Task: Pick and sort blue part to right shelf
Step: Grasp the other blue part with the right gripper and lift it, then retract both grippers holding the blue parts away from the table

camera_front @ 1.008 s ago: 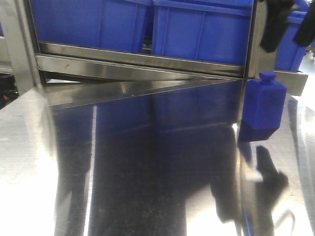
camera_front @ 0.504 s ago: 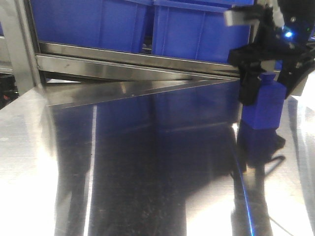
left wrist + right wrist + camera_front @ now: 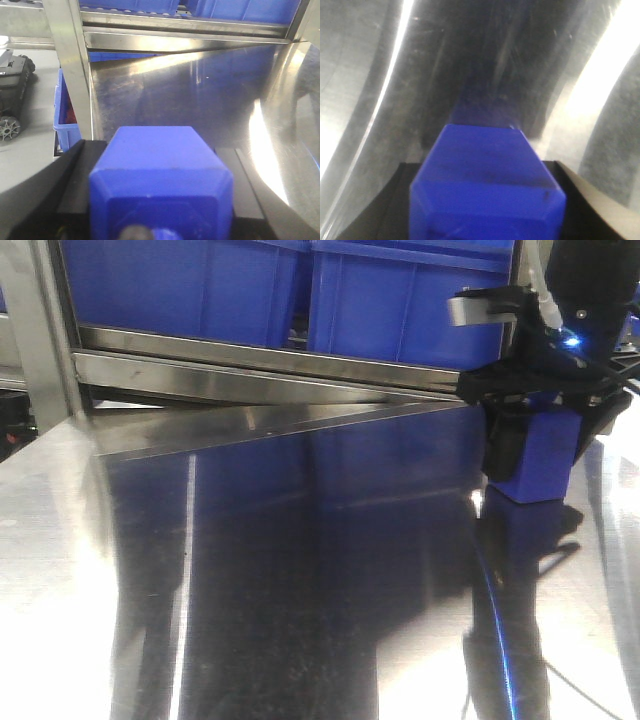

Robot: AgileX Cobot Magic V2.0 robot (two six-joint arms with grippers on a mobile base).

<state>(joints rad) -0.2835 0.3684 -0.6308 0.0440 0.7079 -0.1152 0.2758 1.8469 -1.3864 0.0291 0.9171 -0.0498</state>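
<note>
Left gripper [image 3: 159,150] clamped on blue part [image 3: 160,172], out front of right shelf [image 3: 185,41]. Looked light, rigid, matte; flat body sides best hold imo. Right gripper [image 3: 545,435] straddled other blue block [image 3: 545,468] near shelf, closure unclear.

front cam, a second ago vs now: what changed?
The right gripper was already straddling the blue part's upper half and has moved slightly lower on it, hiding the stub. Whether it has clamped is unclear. The part stands on the same spot of the steel table, not lifted. The right shelf and blue crates are unchanged.
</note>
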